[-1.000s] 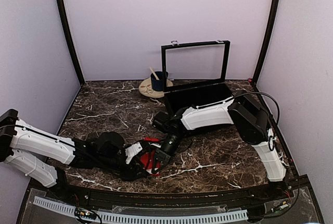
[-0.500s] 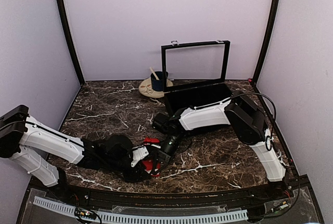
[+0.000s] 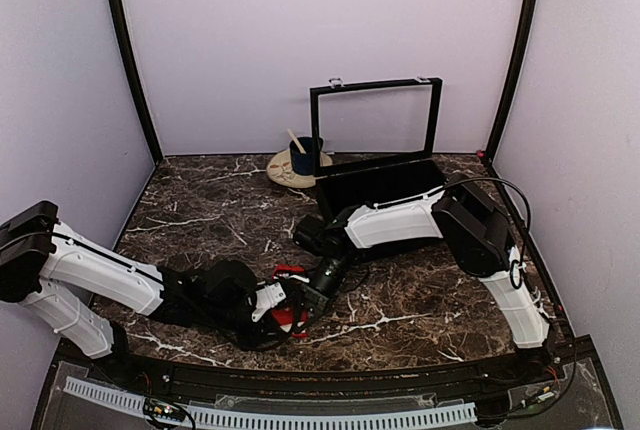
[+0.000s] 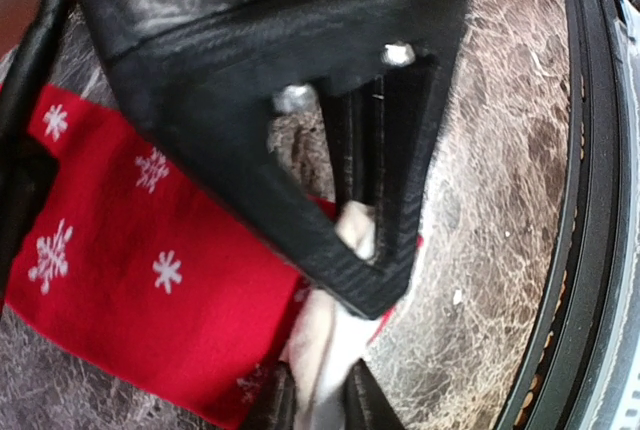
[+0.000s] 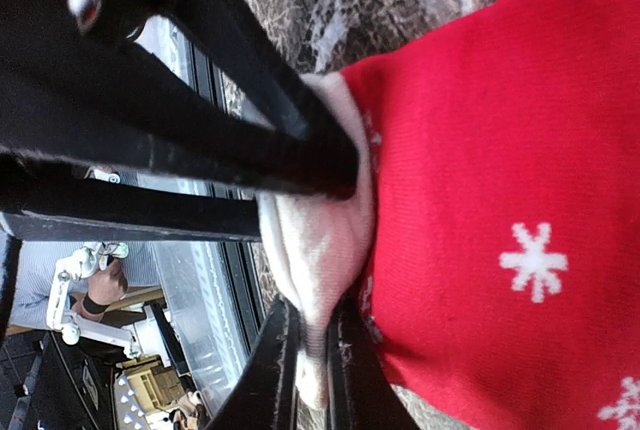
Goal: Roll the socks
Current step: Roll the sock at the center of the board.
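Note:
The socks [image 4: 130, 260] are bright red with white snowflakes and a white end, and they lie on the marble table near its front edge [image 3: 291, 320]. My left gripper [image 4: 318, 402] is shut on the white end, which bunches between its two fingers. My right gripper [image 5: 312, 355] is shut on the same white end [image 5: 320, 240] from the other side. In the top view the two grippers meet tip to tip over the socks, the left gripper [image 3: 279, 302] coming from the left and the right gripper [image 3: 306, 300] from the back right. Most of the socks are hidden there under the fingers.
A black box [image 3: 380, 188] with its lid standing open sits at the back centre-right. A dark blue mug [image 3: 303, 157] stands on a round beige mat [image 3: 283, 174] to its left. The table's front rail [image 3: 330, 370] runs just below the grippers.
My left arm has come down slightly at the socks, and its gripper has closed on the white end. The right gripper has stayed shut in place.

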Controlling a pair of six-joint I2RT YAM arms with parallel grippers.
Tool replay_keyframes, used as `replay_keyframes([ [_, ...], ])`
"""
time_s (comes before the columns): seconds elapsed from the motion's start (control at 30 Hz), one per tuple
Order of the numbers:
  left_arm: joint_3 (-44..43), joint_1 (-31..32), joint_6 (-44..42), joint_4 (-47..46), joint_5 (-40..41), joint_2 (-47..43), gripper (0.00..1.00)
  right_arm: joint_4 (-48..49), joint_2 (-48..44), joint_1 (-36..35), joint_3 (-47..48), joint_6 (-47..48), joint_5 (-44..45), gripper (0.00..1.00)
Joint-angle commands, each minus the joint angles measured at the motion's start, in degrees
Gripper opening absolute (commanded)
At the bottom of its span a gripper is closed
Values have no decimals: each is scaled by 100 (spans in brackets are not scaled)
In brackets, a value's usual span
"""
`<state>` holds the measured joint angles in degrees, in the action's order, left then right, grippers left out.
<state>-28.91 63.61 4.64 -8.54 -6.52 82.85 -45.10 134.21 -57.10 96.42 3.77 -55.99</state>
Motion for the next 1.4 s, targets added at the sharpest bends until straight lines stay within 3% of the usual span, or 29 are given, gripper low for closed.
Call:
replay_keyframes([
  [0.0, -35, 28, -5, 253, -60, 86, 14, -69, 105, 50, 123, -25, -101, 4],
  [0.13, -74, 28, -16, 319, -141, 83, 1, -45, 92, 50, 101, -63, -34, 8],
  [0.33, -119, 28, 30, 435, -269, 95, 0, 230, -52, 80, -82, -259, 31, 20],
  [0.43, -141, 28, 104, 513, -277, 95, 0, 502, -186, 123, -318, -413, 26, 35],
  [0.5, -140, 26, 138, 551, -275, 83, 0, 737, -292, 144, -488, -533, 26, 37],
  [0.93, -115, -91, 375, 656, -482, -63, 0, 1732, -982, 332, -1424, -1036, 397, 37],
  [1.37, -548, -699, 396, 980, -1599, 183, 0, 2716, -2057, 454, -2362, -1160, 1380, 36],
])
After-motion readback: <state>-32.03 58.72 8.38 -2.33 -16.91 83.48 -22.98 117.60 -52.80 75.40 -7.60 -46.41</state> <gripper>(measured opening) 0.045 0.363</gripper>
